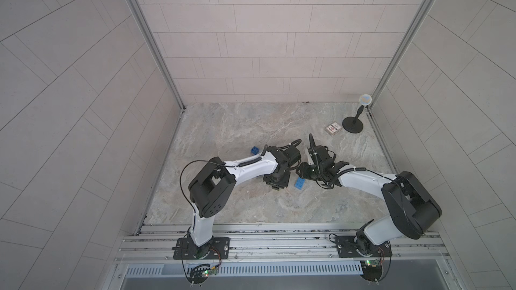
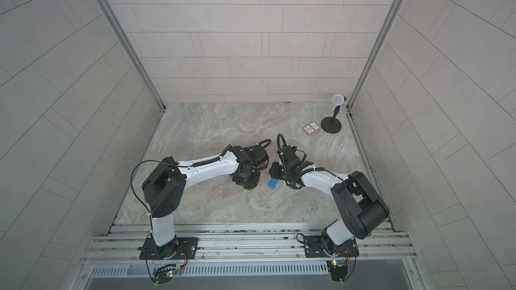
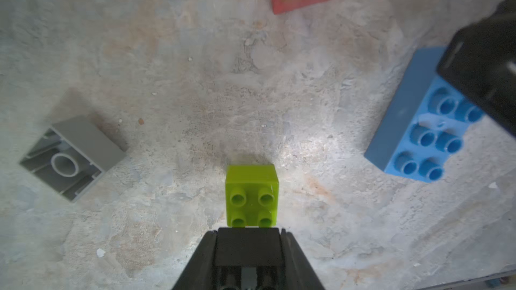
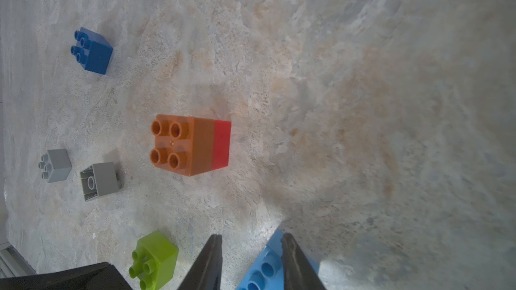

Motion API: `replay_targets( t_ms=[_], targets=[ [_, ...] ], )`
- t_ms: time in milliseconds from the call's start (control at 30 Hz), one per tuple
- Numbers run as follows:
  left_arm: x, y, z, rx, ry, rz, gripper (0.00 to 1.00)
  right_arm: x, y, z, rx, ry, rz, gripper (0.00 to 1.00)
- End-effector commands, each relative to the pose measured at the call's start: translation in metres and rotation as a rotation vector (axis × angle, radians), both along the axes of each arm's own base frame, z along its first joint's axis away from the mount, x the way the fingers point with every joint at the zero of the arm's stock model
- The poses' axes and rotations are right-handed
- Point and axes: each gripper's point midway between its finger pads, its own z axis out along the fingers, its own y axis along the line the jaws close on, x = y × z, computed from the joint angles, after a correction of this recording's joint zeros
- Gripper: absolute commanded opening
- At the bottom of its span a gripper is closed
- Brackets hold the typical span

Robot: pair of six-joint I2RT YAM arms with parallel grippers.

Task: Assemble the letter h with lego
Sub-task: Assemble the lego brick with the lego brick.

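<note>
So the left claw (image 3: 248, 231) is clamped on the black brick (image 3: 248, 246), lime brick (image 3: 251, 191) right at its tip on the table (image 3: 167, 79); right claw (image 4: 251, 235) hangs part-open and empty over the long light blue brick (image 4: 265, 269). These look light, hard, slick, so I'd pinch the flat sides, not the studs.

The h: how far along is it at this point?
Done: only orange sits pressed onto red. In hand: left hand grips a black brick beside lime; right hand hangs open over the long blue brick. To do: blue and two greys lie loose, so the tall column and the join remain.
</note>
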Motion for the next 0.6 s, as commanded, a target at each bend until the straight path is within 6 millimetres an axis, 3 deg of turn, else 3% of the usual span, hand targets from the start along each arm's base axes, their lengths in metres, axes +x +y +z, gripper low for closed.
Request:
replay_targets(
  t_ms=[0,367,567],
  targets=[
    [0.008,0.001,-0.001,0.034,-0.03,-0.002,0.09,0.001,0.001,-0.002,0.014,0.01,-0.006,0.38],
    [0.009,-0.014,-0.01,-0.001,0.004,-0.009,0.12,0.0,0.003,-0.004,0.014,0.017,0.002,0.38],
    [0.011,-0.012,-0.012,0.014,0.015,-0.011,0.15,0.0,0.003,-0.004,0.016,0.019,0.003,0.38]
  ],
)
